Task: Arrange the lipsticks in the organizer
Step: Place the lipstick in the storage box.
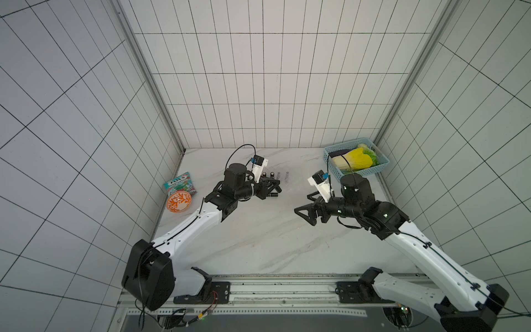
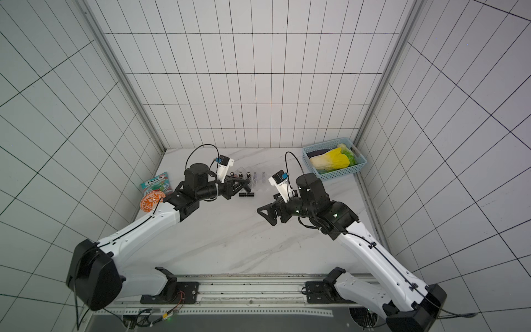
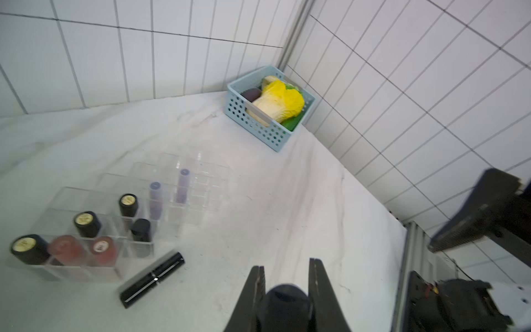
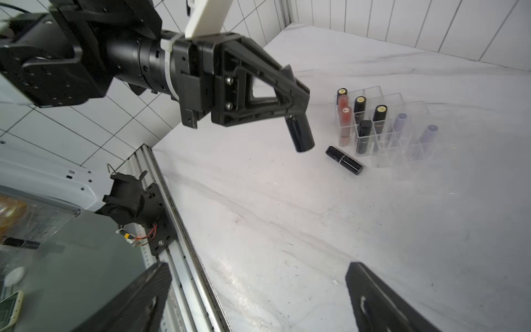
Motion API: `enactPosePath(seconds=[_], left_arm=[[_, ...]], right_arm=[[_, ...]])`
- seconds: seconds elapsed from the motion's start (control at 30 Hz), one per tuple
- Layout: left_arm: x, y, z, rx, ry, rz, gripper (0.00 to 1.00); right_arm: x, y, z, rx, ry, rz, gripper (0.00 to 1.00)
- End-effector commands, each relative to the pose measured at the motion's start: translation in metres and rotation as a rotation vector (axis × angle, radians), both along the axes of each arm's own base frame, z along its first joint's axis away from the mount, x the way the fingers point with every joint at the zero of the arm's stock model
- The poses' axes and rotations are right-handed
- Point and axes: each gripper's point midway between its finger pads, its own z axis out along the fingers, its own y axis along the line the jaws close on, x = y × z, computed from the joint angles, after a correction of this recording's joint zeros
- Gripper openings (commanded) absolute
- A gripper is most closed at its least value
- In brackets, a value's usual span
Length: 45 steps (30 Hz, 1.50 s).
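Marble table point(image 1: 258, 244), filling the lower middle of both top views. Right gripper point(image 4: 258, 268): jaws spread wide, nothing between them, hanging over bare table. Left gripper point(image 4: 297, 112): clamped on one black lipstick point(image 4: 300, 133), taken by its upper end, the tube slanting down and apparently clear of the table. Organizer point(image 2: 258, 181): clear stepped holder near the middle of the frame in a top view, just beyond my left gripper; eight lipsticks point(image 3: 86, 220) stand in its slots, four black, two pinkish-red, two lavender. Loose lipstick point(image 2: 246, 195): black, lying on its side just beside the organizer's near edge. Handling, as I judge it: each tube is light, rigid and glossy, so it may slip in my grip or roll once set down; I would pinch across the barrel near mid-length, away from the cap seam, which could pull apart. The organizer looks light enough to slide if nudged.
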Motion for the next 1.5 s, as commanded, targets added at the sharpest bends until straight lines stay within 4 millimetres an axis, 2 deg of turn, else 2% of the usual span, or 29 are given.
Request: enactPosePath(seconds=[0.0,0.27,0.47,0.63,0.77,1.03,1.17,1.23,1.27,1.33,1.47], left_arm=[[0.049,0.015,-0.010,0.144,-0.118,0.172,0.00],[0.097,-0.005,-0.048,0.198,-0.184,0.222,0.00],[0.117,-0.027,-0.075,0.208,-0.169,0.207,0.00],[0.125,-0.031,-0.097,0.230,-0.146,0.211,0.00],[0.128,-0.036,-0.103,0.225,-0.138,0.197,0.00],[0.132,-0.035,-0.130,0.263,-0.098,0.202,0.00],[0.129,-0.039,-0.134,0.264,-0.090,0.184,0.00],[0.128,-0.038,-0.136,0.267,-0.086,0.184,0.05],[0.127,-0.038,-0.136,0.270,-0.084,0.186,0.11],[0.126,-0.037,-0.133,0.267,-0.088,0.188,0.30],[0.121,-0.035,-0.121,0.258,-0.106,0.193,0.49]], right_arm=[[0.013,-0.013,-0.015,-0.033,-0.021,-0.089,0.99],[0.011,-0.027,-0.021,-0.028,-0.028,-0.127,0.99],[0.011,-0.028,-0.025,-0.030,-0.016,-0.138,0.99],[0.008,-0.029,-0.026,-0.023,-0.007,-0.136,0.99],[0.008,-0.028,-0.027,-0.023,0.003,-0.134,0.99],[0.008,-0.030,-0.029,-0.037,0.015,-0.137,0.99],[0.008,-0.028,-0.031,-0.046,0.025,-0.132,0.99],[0.009,-0.027,-0.032,-0.050,0.026,-0.130,0.99],[0.010,-0.027,-0.033,-0.053,0.027,-0.129,0.99],[0.011,-0.026,-0.035,-0.062,0.030,-0.130,0.99],[0.012,-0.026,-0.038,-0.074,0.040,-0.129,0.99]])
